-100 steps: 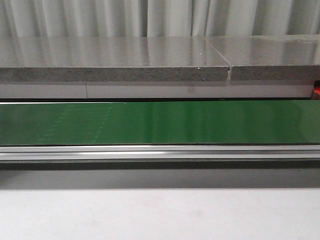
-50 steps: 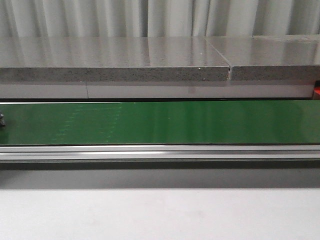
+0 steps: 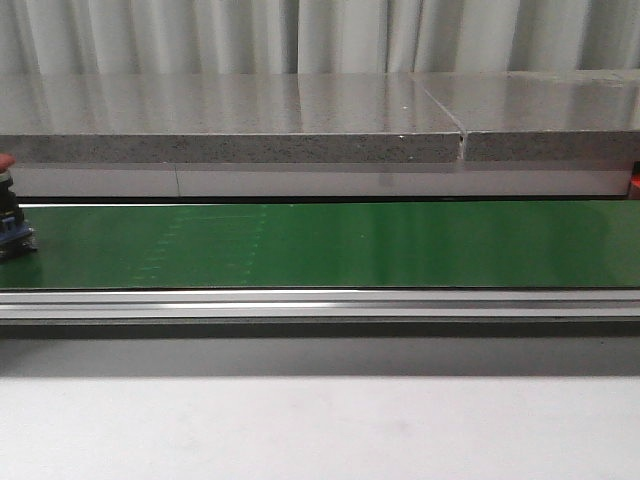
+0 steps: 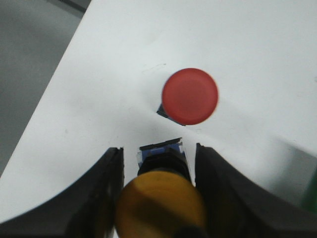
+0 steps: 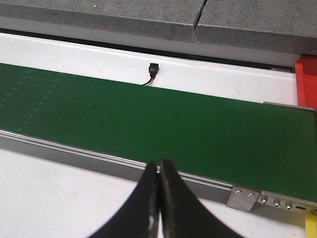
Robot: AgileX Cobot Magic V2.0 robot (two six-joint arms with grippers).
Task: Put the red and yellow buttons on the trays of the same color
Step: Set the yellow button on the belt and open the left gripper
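— What's at the left end of the green belt [image 3: 320, 245]?
— I see a button [image 3: 12, 225] entering there.
— And the tools?
— My left tool [image 4: 157, 186] straddles a yellow button [image 4: 161, 201], beside a red button [image 4: 190, 96] on the white bench [image 4: 247, 49]; whether it's clamped, I cannot tell. My right tool [image 5: 159, 198] hangs above the belt's near rail, fingers together.

Button [image 3: 12, 225] on conveyor belt [image 3: 350, 245] far left, counter [image 3: 300, 120] behind
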